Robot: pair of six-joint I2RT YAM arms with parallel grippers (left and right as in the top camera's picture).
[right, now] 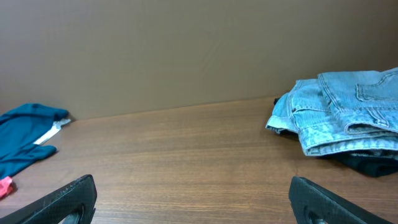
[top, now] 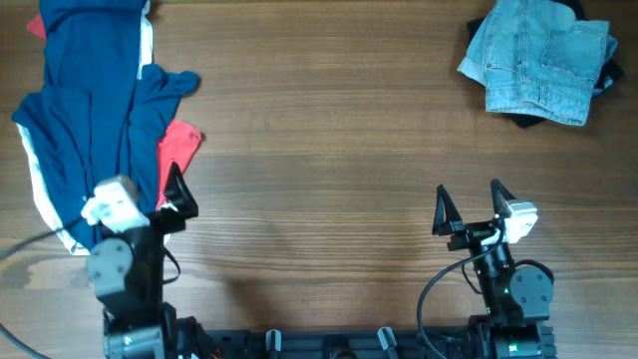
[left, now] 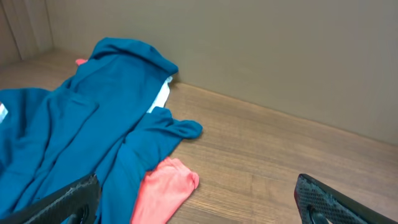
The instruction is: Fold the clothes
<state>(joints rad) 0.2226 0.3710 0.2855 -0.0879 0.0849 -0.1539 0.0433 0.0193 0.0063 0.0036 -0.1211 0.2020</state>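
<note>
at the far right corner of the table (top: 329,150) i see the pale denim shorts (top: 538,62), bunched into a thick, rumpled block. they are faded blue twill with a stitched pocket and heavy seams showing on top. they lie on a black garment (top: 523,120) whose edge pokes out beneath on the near side. over at the far left sprawls the navy garment (top: 90,110), smooth thin cloth, unfolded and creased in long ridges, with a separate red cloth poking out from under its near right edge and a white one from under its left side. my left gripper (left: 198,208) hovers at that garment's near end, jaws spread wide, nothing between them. my right gripper (top: 469,191) sits near the front on the right, well apart from the shorts, jaws likewise wide and empty, its black textured fingers (right: 62,199) over bare wood grain.
</note>
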